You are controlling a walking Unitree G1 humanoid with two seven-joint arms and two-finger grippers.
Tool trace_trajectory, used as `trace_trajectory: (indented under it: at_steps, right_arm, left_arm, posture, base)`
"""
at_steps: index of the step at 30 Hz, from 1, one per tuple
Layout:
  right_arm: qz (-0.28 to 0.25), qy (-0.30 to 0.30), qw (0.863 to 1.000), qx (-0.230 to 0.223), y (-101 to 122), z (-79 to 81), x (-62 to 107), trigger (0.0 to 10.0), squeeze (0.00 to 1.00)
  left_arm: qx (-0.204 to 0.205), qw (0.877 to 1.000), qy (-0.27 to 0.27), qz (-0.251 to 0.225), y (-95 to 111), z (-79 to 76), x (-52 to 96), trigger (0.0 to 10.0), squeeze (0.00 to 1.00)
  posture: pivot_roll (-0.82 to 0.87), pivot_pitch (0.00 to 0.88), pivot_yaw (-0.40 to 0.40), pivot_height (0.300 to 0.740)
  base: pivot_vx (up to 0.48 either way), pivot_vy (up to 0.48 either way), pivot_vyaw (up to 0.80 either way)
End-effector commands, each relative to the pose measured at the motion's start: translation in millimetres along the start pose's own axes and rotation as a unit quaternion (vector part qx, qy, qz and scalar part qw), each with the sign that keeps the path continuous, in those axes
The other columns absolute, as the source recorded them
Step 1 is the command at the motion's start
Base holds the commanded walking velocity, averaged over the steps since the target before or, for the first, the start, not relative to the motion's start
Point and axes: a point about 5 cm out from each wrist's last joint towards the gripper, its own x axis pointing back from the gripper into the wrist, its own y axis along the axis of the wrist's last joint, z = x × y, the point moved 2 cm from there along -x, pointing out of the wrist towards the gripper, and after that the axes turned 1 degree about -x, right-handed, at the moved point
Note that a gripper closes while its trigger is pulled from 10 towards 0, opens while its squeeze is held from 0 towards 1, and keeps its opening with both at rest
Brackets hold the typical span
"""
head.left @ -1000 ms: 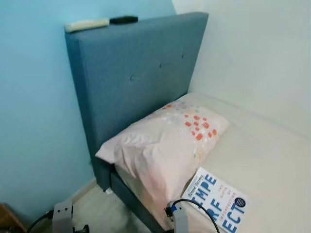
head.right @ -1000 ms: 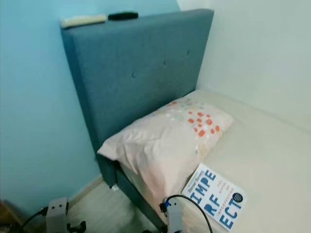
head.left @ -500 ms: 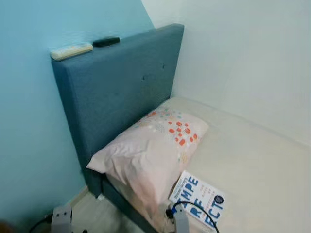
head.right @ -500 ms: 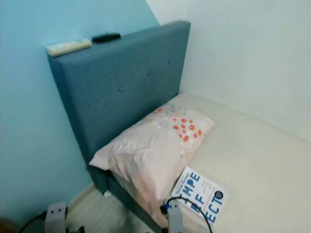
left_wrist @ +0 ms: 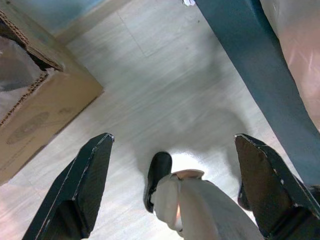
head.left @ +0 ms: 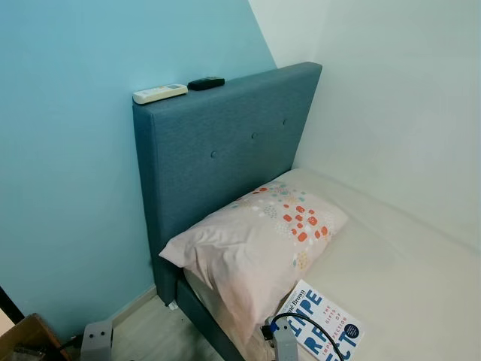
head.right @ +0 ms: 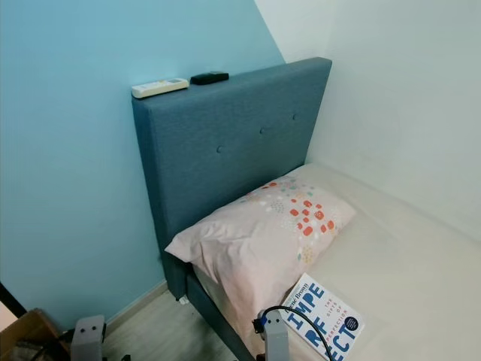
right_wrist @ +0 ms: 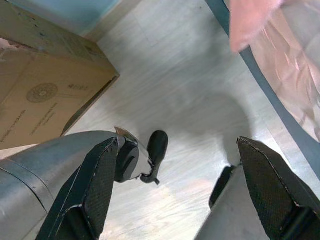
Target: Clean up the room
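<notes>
A blue-and-white book (head.right: 325, 316) lies on the bed (head.right: 406, 256) just beside the pink pillow (head.right: 263, 233), which leans against the blue headboard (head.right: 225, 143); a white remote (head.right: 159, 87) and a black remote (head.right: 209, 77) rest on the headboard's top edge. The left hand (left_wrist: 175, 175) and right hand (right_wrist: 175, 180) both hang with fingers spread over the pale wood floor (left_wrist: 165, 85), near a cardboard box (right_wrist: 45, 100) and the bed's frame.

You're looking at what seems a home bedroom: padded blue headboard (head.left: 225, 143), pillow (head.left: 259, 241) on a bed (head.left: 406, 278).
</notes>
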Motion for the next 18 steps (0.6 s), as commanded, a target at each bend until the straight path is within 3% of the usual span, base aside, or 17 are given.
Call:
trace_trajectory:
  at_steps: [1,5,9,12,18]
  right_arm:
    - [0.002,-0.011,1.000,0.000,-3,-4.5,2.1,10.0,0.00]
    - [0.004,-0.017,1.000,0.002,-5,-5.3,2.2,10.0,0.00]
    - [0.000,-0.059,0.998,-0.004,-5,-13.5,4.0,10.0,0.00]
    - [0.011,-0.083,0.996,-0.003,-10,-19.2,6.4,10.0,0.00]
    - [0.024,-0.104,0.994,0.001,-20,-25.7,10.2,10.0,0.00]
  left_arm:
    - [0.008,1.000,-0.013,0.003,2,-11.8,-1.8,10.0,0.00]
    - [0.014,0.999,-0.027,-0.010,14,-22.0,-4.7,10.0,0.00]
    - [-0.021,0.998,-0.054,-0.011,22,-36.2,-6.7,10.0,0.00]
    - [-0.066,0.995,-0.078,-0.001,20,-45.3,-6.7,10.0,0.00]
    - [-0.080,0.993,-0.080,0.018,8,-43.7,-4.7,10.0,0.00]
  posture:
    - [0.06,0.000,-0.107,0.732]
    - [0.06,0.000,-0.104,0.740]
    - [0.04,0.000,-0.086,0.740]
    - [0.02,0.000,-0.076,0.740]
    - [0.01,0.000,-0.074,0.740]
  base:
    - [0.000,0.000,0.00]
    - [0.000,0.000,0.00]
    - [0.000,0.000,0.00]
    - [-0.101,0.000,0.00]
    - [-0.341,0.000,0.00]
